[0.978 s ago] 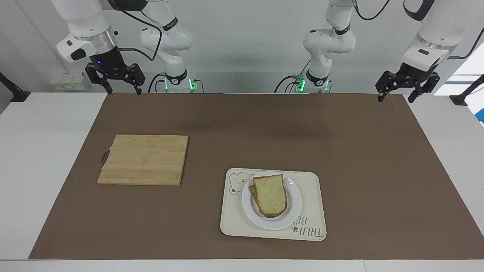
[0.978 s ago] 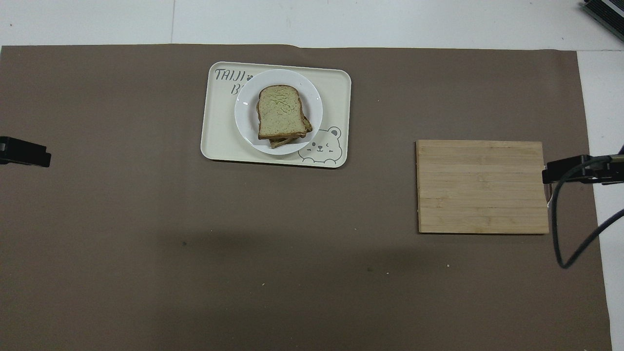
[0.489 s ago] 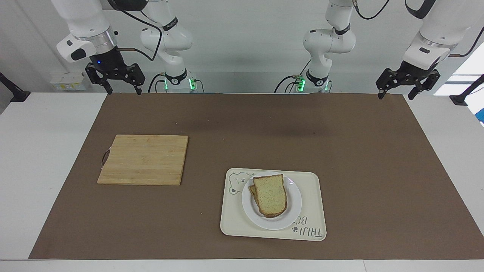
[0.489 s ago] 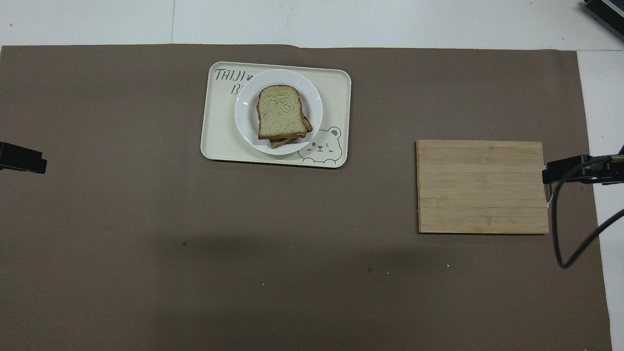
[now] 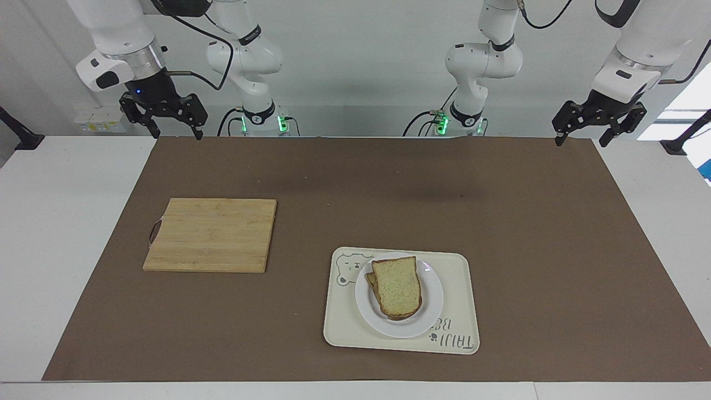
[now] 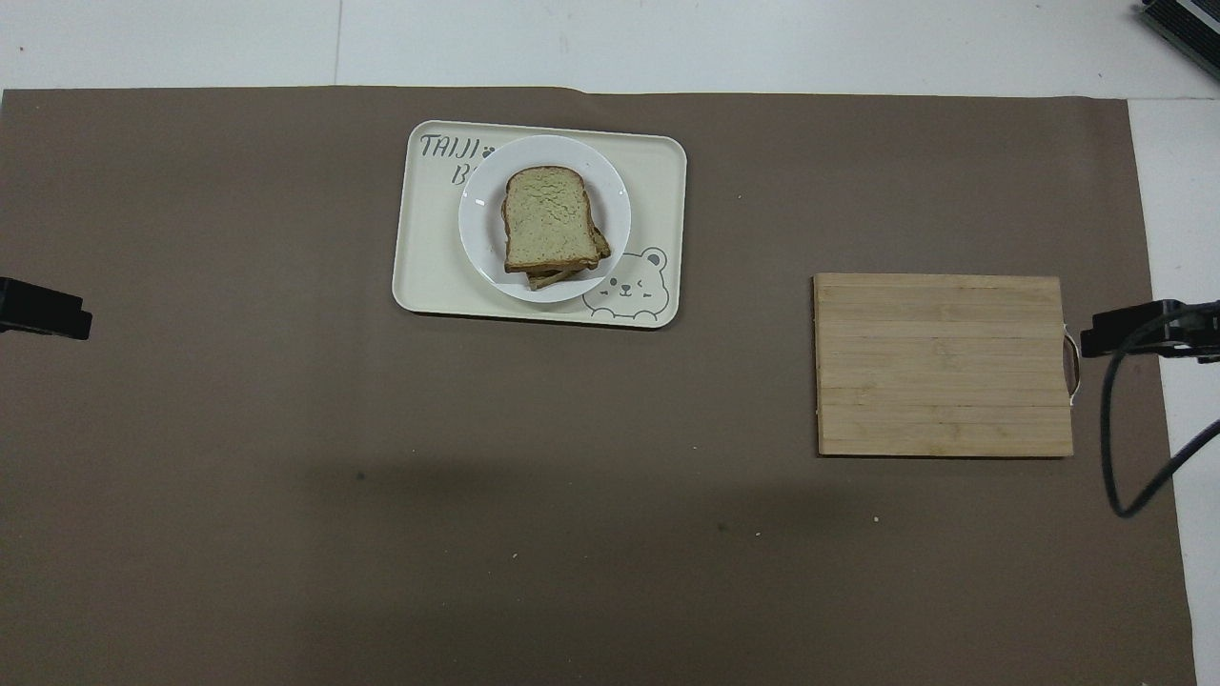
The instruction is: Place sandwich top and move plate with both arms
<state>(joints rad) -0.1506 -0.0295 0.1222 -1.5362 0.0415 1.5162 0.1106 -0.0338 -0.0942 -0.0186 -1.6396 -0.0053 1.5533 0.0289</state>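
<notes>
The sandwich top (image 5: 396, 285) (image 6: 545, 219), a pale greenish-tan slice with brown crust, lies on another slice on the white plate (image 5: 431, 311) (image 6: 477, 224). The plate rests on a cream tray (image 5: 461, 311) (image 6: 424, 257). My left gripper (image 5: 581, 140) hangs open in the air over the mat's corner at the left arm's end, holding nothing. My right gripper (image 5: 176, 133) hangs open over the mat's corner at the right arm's end, also holding nothing. Both are well away from the plate. In the overhead view only dark tips of the left gripper (image 6: 43, 310) and right gripper (image 6: 1120, 333) show.
A wooden cutting board (image 5: 213, 234) (image 6: 942, 365) lies on the brown mat (image 5: 527, 222) toward the right arm's end, nearer to the robots than the tray. White table surface (image 5: 66, 222) borders the mat.
The right gripper has drawn slightly outward, off the cutting board's edge in the overhead view. The left gripper pulled outward a little. Bread, plate and tray have not moved.
</notes>
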